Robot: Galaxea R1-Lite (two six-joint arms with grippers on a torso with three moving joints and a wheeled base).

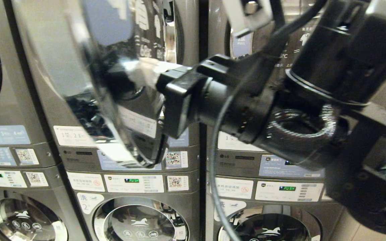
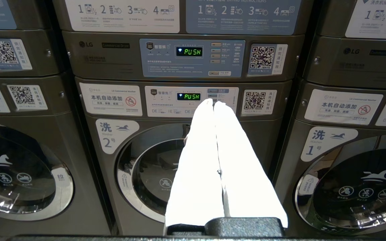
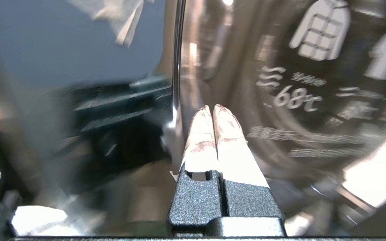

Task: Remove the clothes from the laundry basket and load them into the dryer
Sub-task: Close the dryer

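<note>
Dryer door (image 1: 112,83), swung open at my 10 o'clock: rigid, glossy, best pushed at its rim. My right gripper (image 3: 213,113), fingers pressed together and empty, sits at that rim. Left gripper (image 2: 213,103), likewise closed, idles facing a washer (image 2: 152,174). Clothes, basket: unseen.

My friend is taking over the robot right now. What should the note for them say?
Right tool: shut, holding nothing, up against the open dryer door, by its edge.
Left tool: shut, empty, parked low, facing the washer marked 2.
Things: no clothes show behind the door glass. The laundry basket is not in view.
Done: cannot tell if any clothes are in the dryer already.
Left: cannot tell if clothes wait in the basket. Check there, load any that remain, then close the door.
</note>
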